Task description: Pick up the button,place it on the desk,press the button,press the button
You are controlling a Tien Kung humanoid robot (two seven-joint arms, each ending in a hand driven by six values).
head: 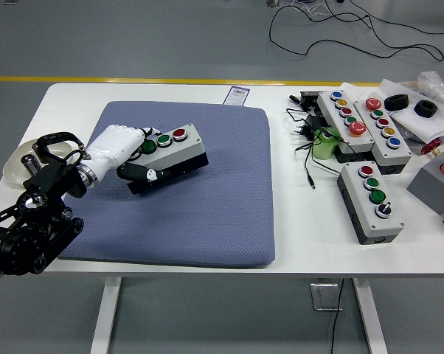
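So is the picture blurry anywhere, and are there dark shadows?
In the head view, the grey three-button box held by the white left hand looks sharp, not smeared. Light is soft and even: only a faint shadow lies under the box on the blue quilted pad. No strong glare shows on the white table.

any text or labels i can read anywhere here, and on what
None can be read.
The small card at the far edge of the blue mat bears dark print, too small and blurred to read.
The button box in the left hand and the other button boxes show coloured buttons only, no legible labels.
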